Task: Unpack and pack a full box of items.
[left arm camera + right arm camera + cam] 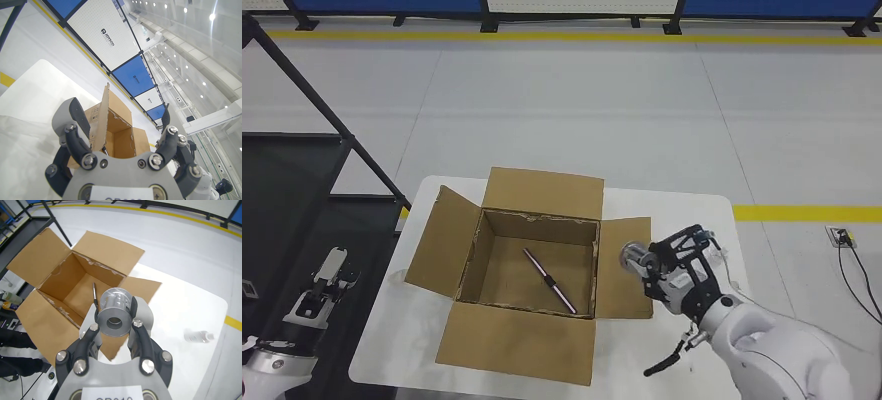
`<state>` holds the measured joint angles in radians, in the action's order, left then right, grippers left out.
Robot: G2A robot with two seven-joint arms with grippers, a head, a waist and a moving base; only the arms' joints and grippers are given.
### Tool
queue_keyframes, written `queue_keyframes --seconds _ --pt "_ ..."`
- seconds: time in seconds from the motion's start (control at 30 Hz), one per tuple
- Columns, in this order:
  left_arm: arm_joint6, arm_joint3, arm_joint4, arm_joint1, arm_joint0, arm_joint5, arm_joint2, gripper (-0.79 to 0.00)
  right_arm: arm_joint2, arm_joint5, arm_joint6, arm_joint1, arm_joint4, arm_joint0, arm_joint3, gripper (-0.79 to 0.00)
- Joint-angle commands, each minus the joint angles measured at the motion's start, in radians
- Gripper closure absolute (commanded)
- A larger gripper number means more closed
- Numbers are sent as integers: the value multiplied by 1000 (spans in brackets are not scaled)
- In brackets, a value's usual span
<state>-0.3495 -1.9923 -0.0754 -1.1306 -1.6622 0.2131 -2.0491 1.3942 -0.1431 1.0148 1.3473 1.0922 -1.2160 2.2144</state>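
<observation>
An open cardboard box [468, 248] stands in the middle of the white table [682, 215], all flaps folded outward. A thin dark pen [549, 281] lies slanted on the box floor, also seen in the right wrist view [94, 291]. My right gripper [115, 307] is shut on a grey metal spool [115, 321], held above the box's right flap [627, 290]; from above, the spool [634, 256] sits just right of the box opening. My left gripper [122, 117] is open and holds nothing, off the table's left edge [332, 262], with the box [121, 117] ahead of it.
A white bottle [198, 336] lies on its side on the table, well to the right of the box. A dark metal frame and shelf [302, 170] stand left of the table, with bottles [11, 297] on a lower surface beside it.
</observation>
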Motion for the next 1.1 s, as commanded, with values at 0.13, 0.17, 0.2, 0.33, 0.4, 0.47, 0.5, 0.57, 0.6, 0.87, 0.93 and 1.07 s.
queue_keyframes --seconds 0.13,0.17,0.2,0.33,0.4,0.47,0.5,0.57,0.6,0.87,0.93,1.07 --pt "0 0 0 0 0 0 0 -785 -296 119 24 32 111 229 -217 0" --pt "0 0 0 0 0 0 0 -785 -345 149 21 41 143 268 -260 0" --pt "0 0 0 0 0 0 0 -785 -393 178 14 51 162 302 -300 0" --pt "0 0 0 0 0 0 0 -785 -535 260 0 91 187 425 -455 0" --pt "0 0 0 0 0 0 0 -785 -592 294 2 113 193 482 -543 0" --pt "0 0 0 0 0 0 0 -785 -640 327 6 137 187 540 -641 0" --pt "0 0 0 0 0 0 0 -785 -660 335 14 150 174 571 -691 0" --pt "0 0 0 0 0 0 0 -785 -705 368 18 175 195 629 -794 0" --pt "0 0 0 0 0 0 0 -785 -727 384 15 187 204 649 -839 0" --pt "0 0 0 0 0 0 0 -785 -801 414 24 281 122 783 -1148 0" --pt "0 0 0 0 0 0 0 -785 -813 405 21 303 94 807 -1217 0" --pt "0 0 0 0 0 0 0 -785 -834 404 -2 344 65 845 -1341 0"
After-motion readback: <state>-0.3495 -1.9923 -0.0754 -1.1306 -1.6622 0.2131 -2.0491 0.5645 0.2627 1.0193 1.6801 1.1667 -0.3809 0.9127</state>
